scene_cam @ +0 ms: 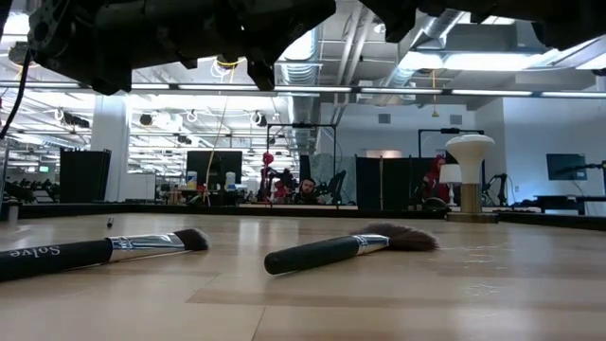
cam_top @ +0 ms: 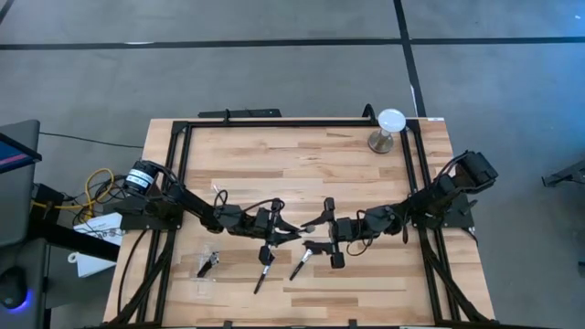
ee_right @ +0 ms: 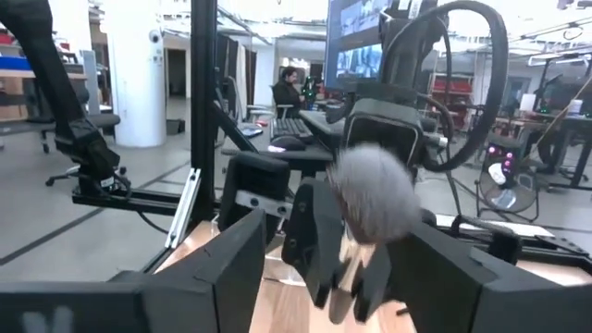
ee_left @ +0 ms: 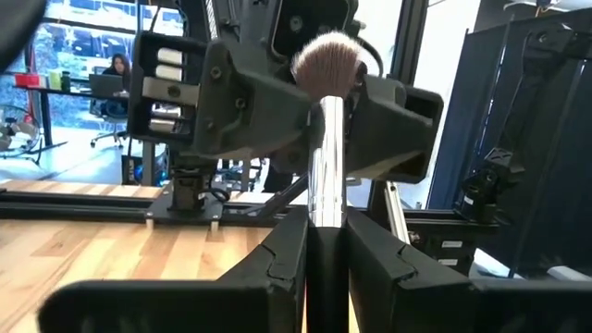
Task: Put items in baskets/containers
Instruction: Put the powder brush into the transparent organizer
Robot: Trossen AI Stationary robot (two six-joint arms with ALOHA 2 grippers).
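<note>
While left gripper (ee_left: 326, 254) clamps brush (ee_left: 326, 139) | right gripper (ee_right: 324, 268) released (bristles between fingers)

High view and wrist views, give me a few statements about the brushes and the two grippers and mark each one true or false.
1. The left gripper has its fingers closed on a brush with a silver ferrule. True.
2. The right gripper is clamped tight on that brush. False: its fingers stand open on either side of the fluffy head.
3. The two grippers meet over the middle of the table. True.
4. Two loose brushes lie on the wood on the near side of the grippers. True.
5. The white disc on a stand sits at the near left corner. False: it stands at the far right corner.
</note>
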